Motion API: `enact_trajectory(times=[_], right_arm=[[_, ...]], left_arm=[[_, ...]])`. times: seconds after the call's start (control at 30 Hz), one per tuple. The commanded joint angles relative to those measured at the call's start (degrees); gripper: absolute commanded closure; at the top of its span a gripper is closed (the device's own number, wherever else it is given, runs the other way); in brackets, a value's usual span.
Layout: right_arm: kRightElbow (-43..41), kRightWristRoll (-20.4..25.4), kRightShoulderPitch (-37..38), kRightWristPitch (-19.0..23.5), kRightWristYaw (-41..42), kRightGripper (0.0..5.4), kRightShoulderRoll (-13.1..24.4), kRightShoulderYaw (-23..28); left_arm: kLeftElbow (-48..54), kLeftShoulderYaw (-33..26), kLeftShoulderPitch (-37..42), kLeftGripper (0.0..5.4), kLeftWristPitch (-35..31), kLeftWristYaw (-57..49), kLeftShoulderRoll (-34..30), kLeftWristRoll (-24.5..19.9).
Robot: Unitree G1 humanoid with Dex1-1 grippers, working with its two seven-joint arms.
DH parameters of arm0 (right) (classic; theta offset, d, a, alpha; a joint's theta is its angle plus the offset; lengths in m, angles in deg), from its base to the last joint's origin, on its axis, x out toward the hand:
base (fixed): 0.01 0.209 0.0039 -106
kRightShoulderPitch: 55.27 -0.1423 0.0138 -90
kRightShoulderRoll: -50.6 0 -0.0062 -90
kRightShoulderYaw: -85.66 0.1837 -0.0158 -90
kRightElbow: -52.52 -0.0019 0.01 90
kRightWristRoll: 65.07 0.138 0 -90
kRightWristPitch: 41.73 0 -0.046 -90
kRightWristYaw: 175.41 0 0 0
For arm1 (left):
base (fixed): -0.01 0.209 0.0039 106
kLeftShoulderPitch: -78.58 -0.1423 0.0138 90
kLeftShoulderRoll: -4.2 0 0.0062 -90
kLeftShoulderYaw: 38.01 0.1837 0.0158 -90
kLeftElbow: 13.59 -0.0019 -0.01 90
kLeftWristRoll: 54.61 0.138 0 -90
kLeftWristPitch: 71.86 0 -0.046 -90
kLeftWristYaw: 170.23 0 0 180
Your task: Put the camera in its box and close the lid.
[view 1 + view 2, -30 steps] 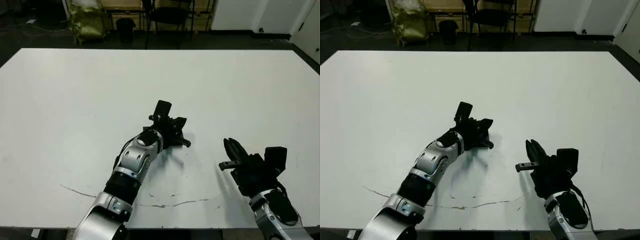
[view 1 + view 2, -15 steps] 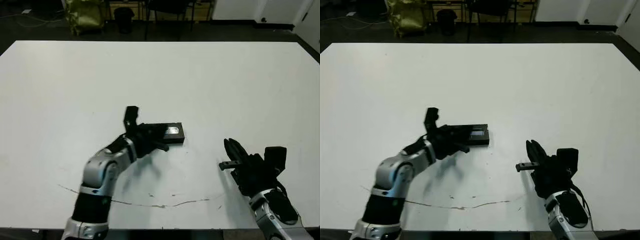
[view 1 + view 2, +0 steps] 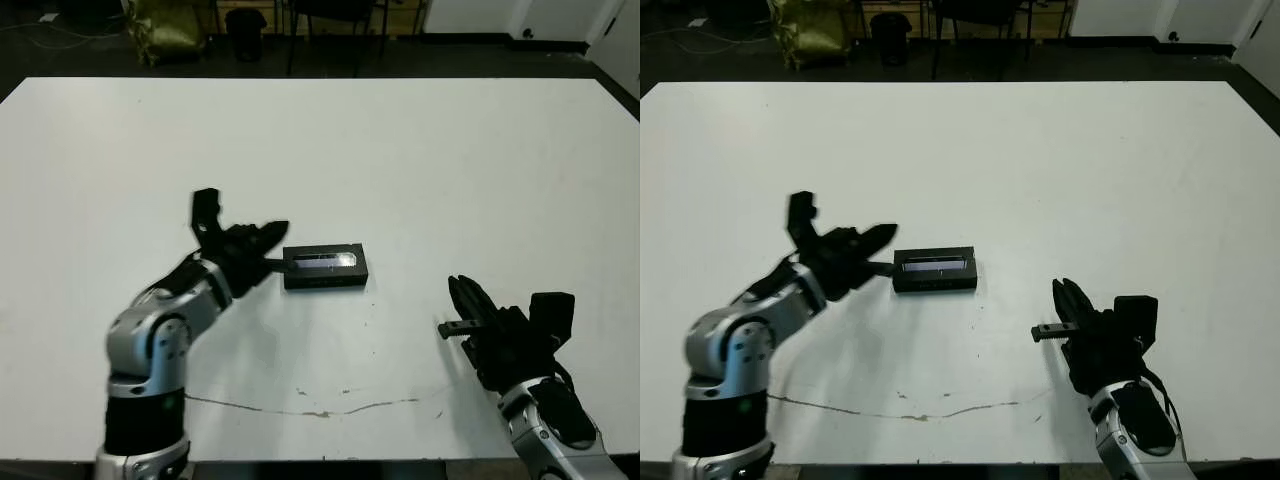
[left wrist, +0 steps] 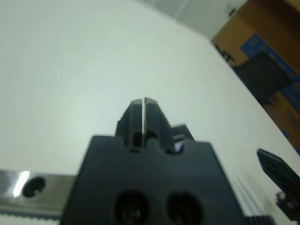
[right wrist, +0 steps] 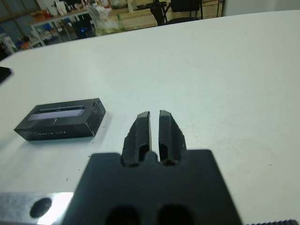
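The white table [image 3: 450, 160] fills most of the frame, and at its centre sits the box with the lid [image 3: 325, 266] on it, the glossy strip facing up, so the task looks finished. The camera is not visible and is presumably inside. The closed box reads as a light, stiff cardboard case with smooth, somewhat slippery faces; if it needs handling, its long side walls look the safest place to pinch, not the glossy top.

The left arm bends up from the lower left, its left end effector [image 3: 262, 238] just beside the box's left end, not touching, fingers clenched on nothing. The right end effector [image 3: 468, 297] hovers at lower right, well apart from the box, also pressed closed and empty.
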Motion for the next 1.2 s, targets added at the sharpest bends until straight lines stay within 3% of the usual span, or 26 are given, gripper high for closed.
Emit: enact_trajectory(times=[0.03, 0.17, 0.33, 0.43, 0.63, 0.87, 1.07, 1.2], right_arm=[[0.5, 1.77, -1.04, -0.1, 0.66, 5.4, -0.12, 1.39], [0.54, 1.12, -3.43, 2.75, -0.57, 5.4, 1.04, 2.25], [10.6, -0.92, -6.38, -6.76, 2.92, 5.4, 1.13, 3.03], [12.95, -2.75, -7.25, -11.54, 3.94, 5.4, 1.32, 2.46], [15.22, -4.93, -7.67, -15.47, 3.41, 5.4, 0.63, 2.29], [14.7, -7.22, -6.88, -14.17, -0.22, 5.4, -1.36, 0.76], [19.7, -8.64, -6.8, -22.58, 1.7, 5.4, -2.21, -0.26], [19.76, -8.24, -6.92, -22.6, 1.8, 5.4, -2.75, -0.82]], left_arm=[[4.53, -1.1, -5.16, 5.38, 7.36, -0.32, -3.69, 3.4], [7.59, -2.95, -11.19, 5.38, 19.68, 0.17, -5.45, 6.68], [4.91, -3.89, -17.87, 5.38, 39.97, -0.3, -4.36, 12.33], [1.97, -3.98, -20.43, 5.38, 48.48, -1.46, -2.0, 13.01], [-1.18, -2.69, -23.56, 5.38, 54.28, -3.94, 3.46, 10.6], [-8.51, -1.69, -23.38, 5.38, 60.77, -4.44, 4.71, 11.74], [-13.43, -1.11, -22.45, 5.38, 61.92, -5.5, 4.78, 12.16], [-14.29, -0.58, -21.8, 5.38, 61.45, -4.49, 2.8, 12.8]])
